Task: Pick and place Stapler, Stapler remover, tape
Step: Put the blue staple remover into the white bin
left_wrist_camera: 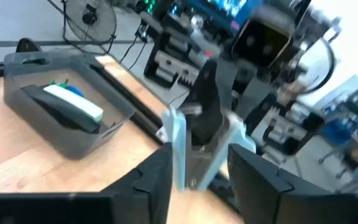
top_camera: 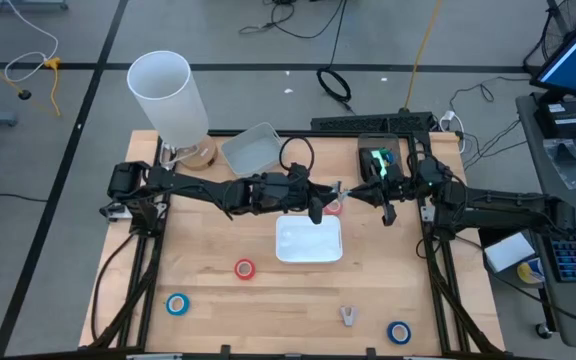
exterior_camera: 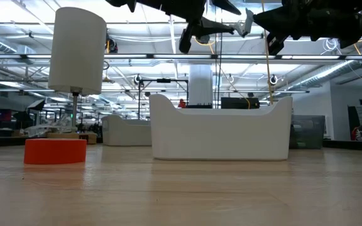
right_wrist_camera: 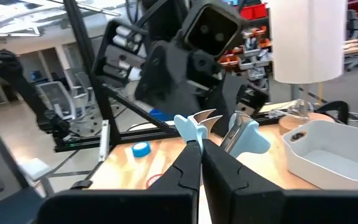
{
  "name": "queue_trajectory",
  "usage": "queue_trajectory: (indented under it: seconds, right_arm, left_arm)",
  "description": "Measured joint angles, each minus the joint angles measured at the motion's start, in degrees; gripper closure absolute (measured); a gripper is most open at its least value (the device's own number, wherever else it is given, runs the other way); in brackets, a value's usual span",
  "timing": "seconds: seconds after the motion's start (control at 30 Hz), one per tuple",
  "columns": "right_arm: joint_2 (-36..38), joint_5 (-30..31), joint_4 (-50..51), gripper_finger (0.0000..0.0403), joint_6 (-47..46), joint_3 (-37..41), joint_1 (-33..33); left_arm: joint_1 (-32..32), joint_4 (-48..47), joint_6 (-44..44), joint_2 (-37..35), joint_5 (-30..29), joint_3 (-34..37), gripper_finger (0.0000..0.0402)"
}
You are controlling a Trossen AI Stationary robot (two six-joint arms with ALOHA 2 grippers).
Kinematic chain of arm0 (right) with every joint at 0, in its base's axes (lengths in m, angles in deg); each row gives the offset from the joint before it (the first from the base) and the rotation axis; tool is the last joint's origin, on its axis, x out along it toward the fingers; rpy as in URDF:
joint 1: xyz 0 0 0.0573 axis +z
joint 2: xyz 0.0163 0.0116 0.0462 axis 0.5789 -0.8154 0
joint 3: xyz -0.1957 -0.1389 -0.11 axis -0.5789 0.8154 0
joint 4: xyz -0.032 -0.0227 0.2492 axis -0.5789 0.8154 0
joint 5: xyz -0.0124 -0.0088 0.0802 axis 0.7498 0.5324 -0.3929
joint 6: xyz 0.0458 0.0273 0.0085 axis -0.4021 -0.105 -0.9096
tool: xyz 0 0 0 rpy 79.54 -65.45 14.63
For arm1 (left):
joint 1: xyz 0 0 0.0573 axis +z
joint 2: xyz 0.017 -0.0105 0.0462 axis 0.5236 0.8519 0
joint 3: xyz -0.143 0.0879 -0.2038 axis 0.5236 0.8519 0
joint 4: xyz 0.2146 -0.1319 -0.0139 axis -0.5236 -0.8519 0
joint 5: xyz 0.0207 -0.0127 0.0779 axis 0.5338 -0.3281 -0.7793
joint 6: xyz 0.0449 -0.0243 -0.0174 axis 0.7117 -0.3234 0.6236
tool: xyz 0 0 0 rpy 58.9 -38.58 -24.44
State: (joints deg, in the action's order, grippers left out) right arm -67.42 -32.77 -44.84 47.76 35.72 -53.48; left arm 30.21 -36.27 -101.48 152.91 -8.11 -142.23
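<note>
Both grippers, left gripper (top_camera: 320,205) and right gripper (top_camera: 380,197), meet above the white tray (top_camera: 309,240), the left opening to let go of and the right clamped on the pale-blue staple remover (right_wrist_camera: 219,132), its metal claws partly hidden by fingers, its long axis running level between the outstretched arms.
</note>
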Motion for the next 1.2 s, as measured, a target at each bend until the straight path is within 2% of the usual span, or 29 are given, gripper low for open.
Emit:
queue_trajectory:
  seconds: [0.27, 0.43, 0.6, 0.8, 0.9, 1.0, 1.2]
  right_arm:
    - [2.06, 1.06, 3.26, 0.0403, 0.19, 0.0, -2.38]
    - [5.16, 6.11, 9.54, 0.0403, 2.95, 0.0, -4.84]
    - [8.3, 18.05, 17.38, 0.0403, 7.86, 0.0, -7.05]
    - [8.37, 41.04, 29.13, 0.0403, 10.67, 0.0, -7.83]
    - [6.84, 49.72, 34.61, 0.0403, 10.18, 0.0, -7.83]
    - [4.69, 54.12, 37.23, 0.0403, 9.07, 0.0, -7.83]
    - [-0.44, 57.34, 37.73, 0.0403, 8.98, 0.0, -8.52]
  left_arm:
    - [1.33, -4.08, -0.12, 0.02, 2.33, 0.0, 0.022]
    - [1.1, -4.34, -0.22, 0.02, 2.32, 0.0, 0.022]
    - [-0.38, -5.19, -1.33, 0.02, 2.11, 0.0, 0.022]
    - [-2.16, -7.59, -1.4, 0.02, -0.82, 0.02, 0.022]
    - [-2.58, -7.99, -1.21, 0.02, -1.66, 0.02, 0.022]
    - [-2.56, -8.31, -1.17, 0.02, -1.83, 0.02, 0.022]
    - [-2.54, -9.56, -1.2, 0.02, -1.87, 0.02, 0.022]
